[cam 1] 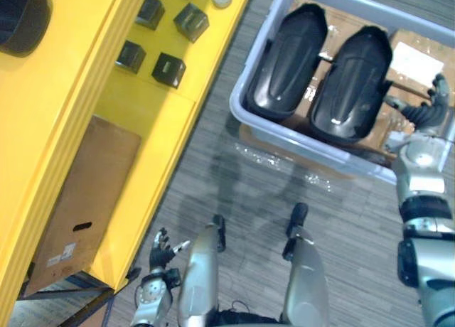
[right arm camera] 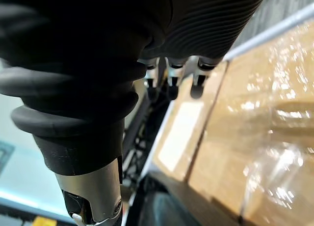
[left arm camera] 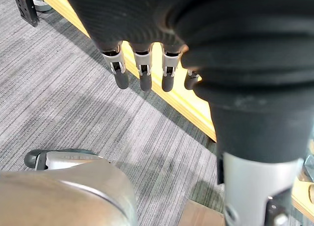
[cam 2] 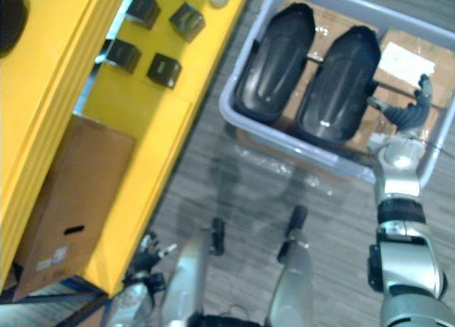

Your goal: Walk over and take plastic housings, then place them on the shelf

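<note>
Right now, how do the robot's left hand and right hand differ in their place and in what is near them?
The right hand is over the right end of the grey bin, near a black housing; the left hand hangs low beside the yellow shelf, above the carpet. The right hand is stretched forward, the left hand is not. Both have relaxed fingers and hold nothing.

Glossy black plastic housings (cam 1: 288, 60); matt, ribbed grey carpet (cam 1: 355, 213).

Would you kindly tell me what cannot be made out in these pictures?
- Left eye view: what lies right under the right hand; the hand hides it.
- Black round object on the yellow shelf: cut off by the corner.
- Grey bin floor under the housings: hidden by them.
</note>
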